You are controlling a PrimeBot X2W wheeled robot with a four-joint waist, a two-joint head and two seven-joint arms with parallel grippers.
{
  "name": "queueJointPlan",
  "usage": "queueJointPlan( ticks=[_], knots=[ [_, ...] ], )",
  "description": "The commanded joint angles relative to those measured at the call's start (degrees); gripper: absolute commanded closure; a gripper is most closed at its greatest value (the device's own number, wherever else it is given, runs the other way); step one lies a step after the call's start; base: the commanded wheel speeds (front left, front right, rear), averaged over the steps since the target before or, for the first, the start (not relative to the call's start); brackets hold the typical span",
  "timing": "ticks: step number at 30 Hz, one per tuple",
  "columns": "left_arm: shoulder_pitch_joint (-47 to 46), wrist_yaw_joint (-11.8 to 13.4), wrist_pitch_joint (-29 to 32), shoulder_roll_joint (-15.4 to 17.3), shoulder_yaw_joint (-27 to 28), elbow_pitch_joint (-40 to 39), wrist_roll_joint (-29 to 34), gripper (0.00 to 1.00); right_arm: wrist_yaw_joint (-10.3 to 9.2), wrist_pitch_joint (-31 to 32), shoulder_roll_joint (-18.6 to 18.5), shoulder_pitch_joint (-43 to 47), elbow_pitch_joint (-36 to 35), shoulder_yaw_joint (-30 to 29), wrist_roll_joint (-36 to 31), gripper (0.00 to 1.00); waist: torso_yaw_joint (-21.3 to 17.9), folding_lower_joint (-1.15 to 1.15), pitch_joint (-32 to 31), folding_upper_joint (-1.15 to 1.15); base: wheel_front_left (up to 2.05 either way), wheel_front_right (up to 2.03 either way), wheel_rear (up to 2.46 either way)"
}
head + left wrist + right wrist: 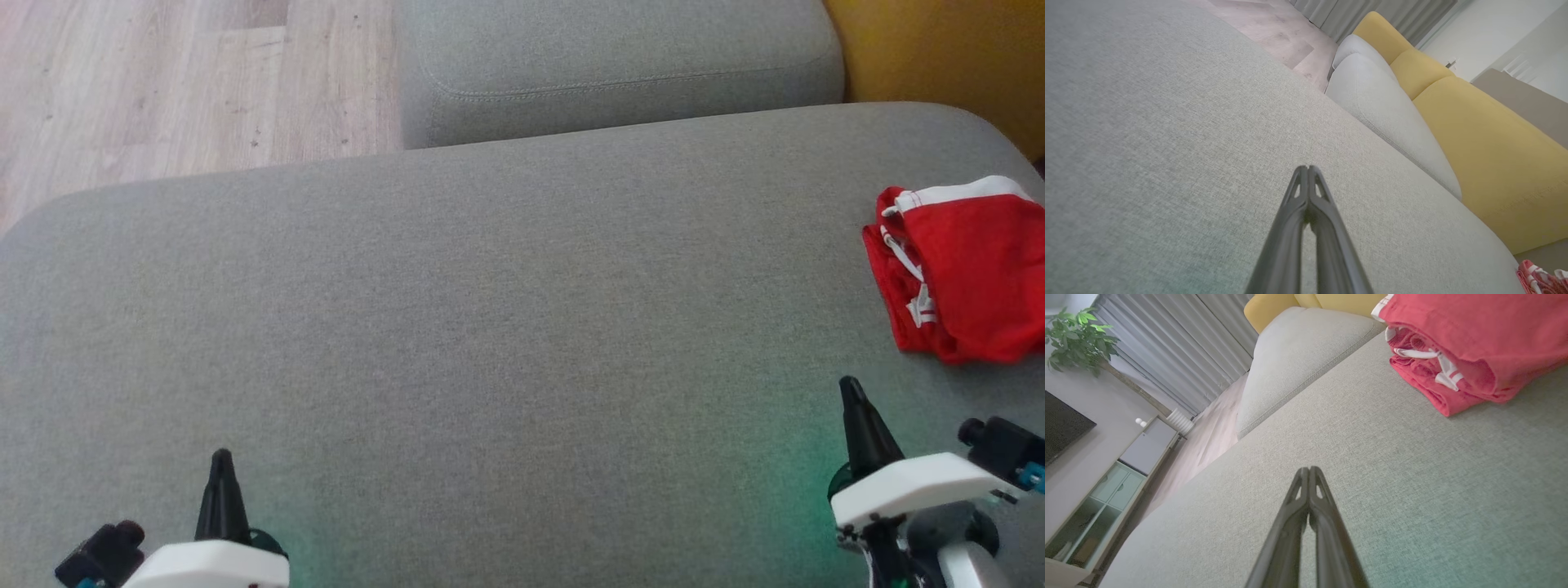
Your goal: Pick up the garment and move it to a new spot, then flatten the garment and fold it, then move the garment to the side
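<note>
Left gripper [221, 456] at lower left and right gripper [849, 384] at lower right are pressed together, empty (good), and the folded red garment [963, 269] beyond, on the grey cushion [490, 286] at the frame's right edge, looks set aside, so retreat without brushing it.

The red garment [963, 269], ahead and right of the right jaws, runs off the head view's right edge. Far right of the left jaws, a frame corner crops it to a scrap.
</note>
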Motion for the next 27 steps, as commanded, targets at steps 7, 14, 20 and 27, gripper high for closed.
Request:
queueJointPlan(
  ticks=[7,14,20,27],
  knots=[
    [-3.1,-0.6,1.3,-0.1,2.4,-2.4,-4.3,1.00,0.19,0.4,0.0,-3.4,-2.3,-0.5,5.4,1.00,0.2,0.00,0.0,0.00,0.00,0.00,0.00],
    [-3.6,-0.9,2.5,-0.6,3.3,-2.8,-7.9,1.00,0.21,0.7,0.1,-3.6,-2.4,-1.1,9.9,1.00,0.3,0.00,0.1,0.00,0.00,0.00,0.00],
    [-3.9,-1.2,3.5,-0.9,4.0,-3.2,-11.1,1.00,0.24,1.0,0.3,-3.8,-2.4,-1.6,13.7,1.00,0.5,0.00,0.1,0.00,0.00,0.00,0.00],
    [-4.3,-1.5,4.7,-1.3,4.9,-3.6,-14.8,1.00,0.26,1.4,0.4,-4.1,-2.5,-2.1,18.3,1.00,0.6,0.00,0.1,0.00,0.00,0.00,0.00]
  ],
)
